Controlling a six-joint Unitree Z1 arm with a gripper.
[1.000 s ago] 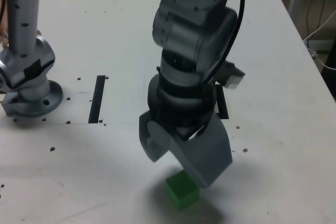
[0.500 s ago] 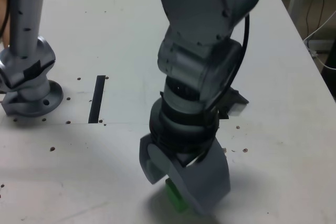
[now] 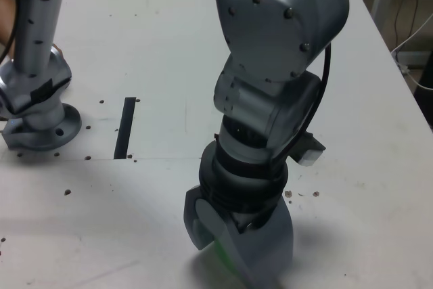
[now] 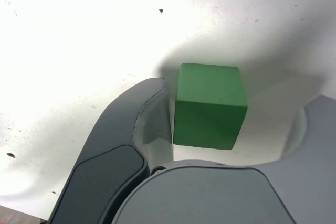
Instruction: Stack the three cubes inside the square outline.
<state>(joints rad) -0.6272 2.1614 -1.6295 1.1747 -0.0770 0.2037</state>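
Note:
The green cube (image 4: 210,103) rests on the white table between the two grey jaws of my gripper (image 4: 239,98). One finger (image 4: 134,124) stands right against the cube's side, while the other finger (image 4: 320,124) is apart from it with bare table between. The gripper is open around the cube. In the exterior view the gripper (image 3: 233,252) is down at the table near the front edge, and only a sliver of the green cube (image 3: 222,252) shows between the jaws. The red and yellow cubes are out of view. The square outline is hidden behind the arm.
A straight black strip (image 3: 125,126) lies on the table (image 3: 135,45) at the exterior view's left. Further left stands the arm's grey base (image 3: 37,103). Cables (image 3: 413,32) hang beyond the table's right edge. Small screw holes dot the tabletop.
The arm has come down over the green cube, which is now nearly covered in the exterior view. The jaws have drawn closer together around it.

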